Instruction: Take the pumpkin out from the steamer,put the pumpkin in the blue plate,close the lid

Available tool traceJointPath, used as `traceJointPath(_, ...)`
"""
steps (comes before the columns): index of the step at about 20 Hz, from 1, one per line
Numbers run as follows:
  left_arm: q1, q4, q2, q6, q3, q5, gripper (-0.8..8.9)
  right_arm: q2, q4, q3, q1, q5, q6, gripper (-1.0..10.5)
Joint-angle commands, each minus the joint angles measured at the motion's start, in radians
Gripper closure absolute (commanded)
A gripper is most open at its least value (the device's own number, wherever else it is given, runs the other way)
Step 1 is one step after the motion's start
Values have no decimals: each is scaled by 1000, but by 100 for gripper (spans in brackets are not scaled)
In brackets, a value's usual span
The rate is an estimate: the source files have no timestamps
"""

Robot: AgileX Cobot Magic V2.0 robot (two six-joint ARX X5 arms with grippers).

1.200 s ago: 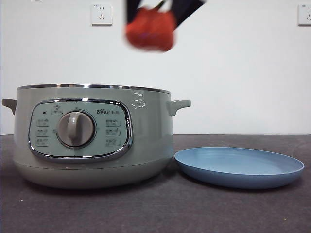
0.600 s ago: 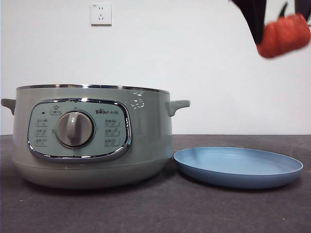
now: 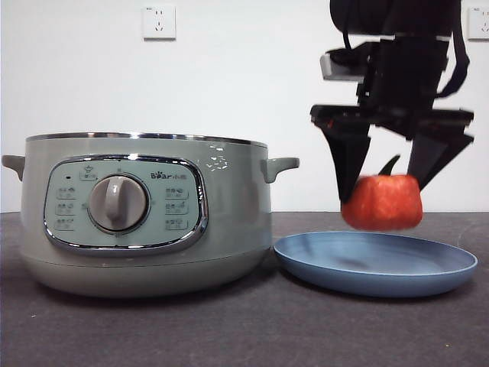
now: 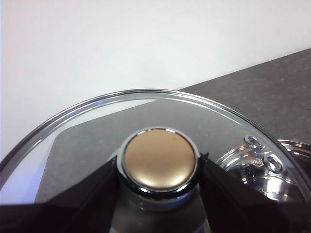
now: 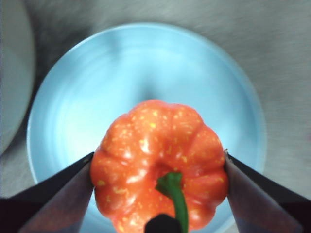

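Gripping the pumpkin (image 3: 381,202) between its fingers (image 3: 350,164), the right gripper (image 3: 386,172) hangs above the blue plate (image 3: 374,264).

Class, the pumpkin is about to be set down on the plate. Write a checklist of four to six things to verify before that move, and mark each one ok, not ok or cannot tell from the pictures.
1. Right gripper shut on the pumpkin, a jaw on each side: ok.
2. Pumpkin over the blue plate, inside the rim in the right wrist view: ok.
3. Pumpkin upright, stem on top: ok.
4. Pumpkin touching the plate: not ok; a gap shows under it in the front view.
5. Plate free to receive it: ok, nothing lies in it.
6. Left gripper holding the lid by its knob, clear of the steamer, ready for closing: ok.
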Motion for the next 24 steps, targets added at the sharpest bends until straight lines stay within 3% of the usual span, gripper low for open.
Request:
traceJointPath(1, 0, 59, -6, 12, 16, -5, 822, 14, 52, -42, 1, -5, -15, 945)
traceJointPath(9, 0, 66, 32, 12, 16, 21, 822, 109, 71, -48, 1, -31, -38, 934)
traceJointPath(18, 0, 65, 34, 11, 16, 43, 822, 115, 59, -48, 1, -31, -36, 392)
traceJointPath(24, 0, 65, 34, 11, 16, 44, 822, 95, 50, -47, 1, -31, -35, 375)
